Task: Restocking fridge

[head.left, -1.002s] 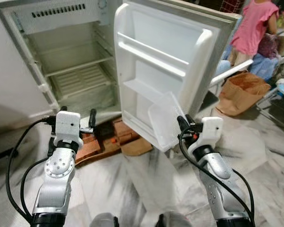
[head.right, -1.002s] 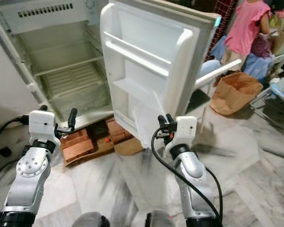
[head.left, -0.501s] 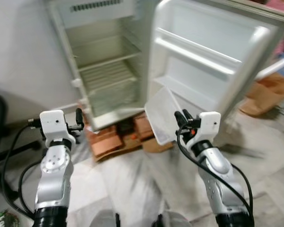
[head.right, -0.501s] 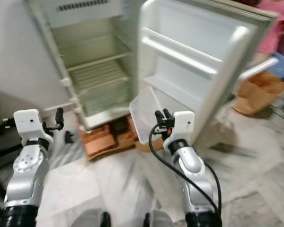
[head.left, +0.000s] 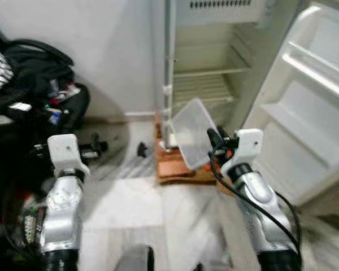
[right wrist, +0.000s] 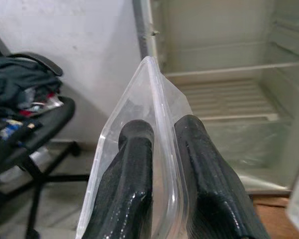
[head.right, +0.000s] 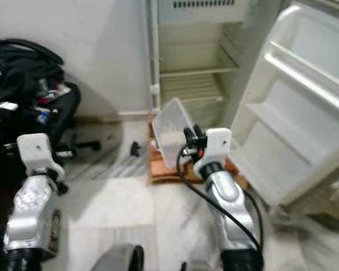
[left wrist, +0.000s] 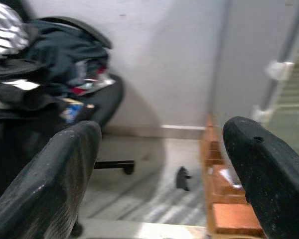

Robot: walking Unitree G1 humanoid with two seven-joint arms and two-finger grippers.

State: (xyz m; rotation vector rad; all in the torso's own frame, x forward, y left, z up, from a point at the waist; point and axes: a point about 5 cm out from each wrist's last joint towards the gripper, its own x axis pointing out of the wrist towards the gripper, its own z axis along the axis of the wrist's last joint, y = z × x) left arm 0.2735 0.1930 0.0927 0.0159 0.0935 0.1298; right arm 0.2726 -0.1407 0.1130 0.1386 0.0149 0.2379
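View has swung left: open fridge [head.left: 214, 62] now upper right, cluttered office chair [head.left: 39, 96] in sight. Right gripper [right wrist: 162, 149] stays pinched on the clear plastic tray's [head.left: 192, 132] rim; left gripper [left wrist: 159, 164] gapes wide, empty. Tray not yet in fridge.

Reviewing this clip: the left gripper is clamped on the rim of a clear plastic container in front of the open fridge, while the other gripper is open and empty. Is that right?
Not quite: the sides are swapped. The right gripper is clamped on the rim of the clear plastic container in front of the open fridge, as the right wrist view shows. The left gripper is open and empty.
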